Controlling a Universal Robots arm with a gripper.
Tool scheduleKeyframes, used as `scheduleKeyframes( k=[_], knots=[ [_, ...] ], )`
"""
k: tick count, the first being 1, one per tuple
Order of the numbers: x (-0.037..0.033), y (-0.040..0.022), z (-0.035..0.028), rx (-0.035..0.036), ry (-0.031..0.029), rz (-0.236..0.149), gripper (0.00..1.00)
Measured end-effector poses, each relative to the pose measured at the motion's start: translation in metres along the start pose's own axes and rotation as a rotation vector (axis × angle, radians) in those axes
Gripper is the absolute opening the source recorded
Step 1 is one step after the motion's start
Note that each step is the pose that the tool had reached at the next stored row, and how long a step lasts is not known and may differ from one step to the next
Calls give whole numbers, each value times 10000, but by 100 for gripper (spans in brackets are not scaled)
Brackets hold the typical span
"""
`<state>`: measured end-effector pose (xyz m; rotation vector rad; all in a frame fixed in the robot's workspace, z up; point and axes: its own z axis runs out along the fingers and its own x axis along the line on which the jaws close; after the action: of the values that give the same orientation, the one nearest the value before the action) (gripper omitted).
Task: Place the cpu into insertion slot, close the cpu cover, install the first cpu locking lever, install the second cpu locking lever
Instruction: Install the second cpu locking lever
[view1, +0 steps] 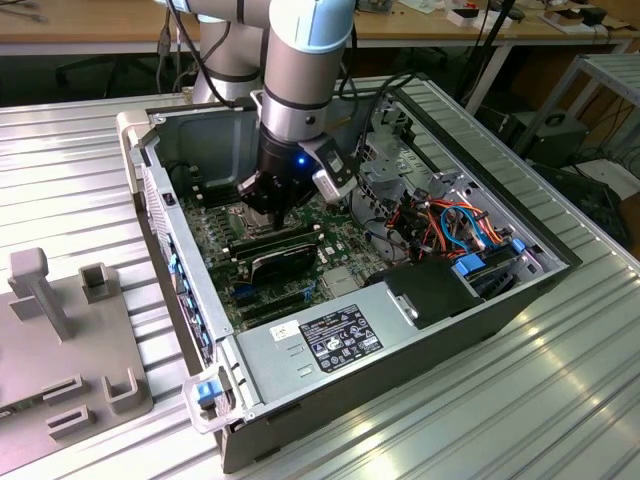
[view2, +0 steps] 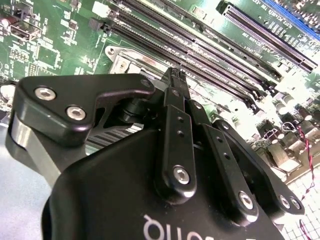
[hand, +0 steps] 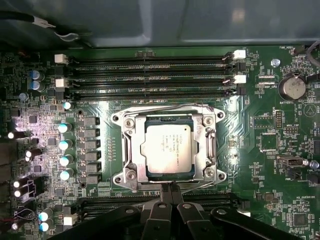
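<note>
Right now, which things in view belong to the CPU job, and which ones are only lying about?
Belongs to the job:
- cpu, seated in the insertion slot
- cpu cover, down around the chip
- pincer, fingers together at the socket's edge

Just lying about:
- memory slots
- round battery
- power supply
- grey fixture

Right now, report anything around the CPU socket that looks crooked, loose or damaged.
Nothing stands out. The dull silver-grey square chip lies flat and square inside the thin silvery metal cover frame, which is down around it. The gripper, fingers together, sits at the socket's edge.
</note>
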<state>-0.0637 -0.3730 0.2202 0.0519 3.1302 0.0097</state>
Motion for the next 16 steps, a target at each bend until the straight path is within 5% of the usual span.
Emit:
scheduleKeyframes(
  k=[3, 16],
  knots=[
    [-9, 14, -2, 3, 4, -10, 11],
    [-268, 22, 3, -12, 3, -403, 11]
  ],
)
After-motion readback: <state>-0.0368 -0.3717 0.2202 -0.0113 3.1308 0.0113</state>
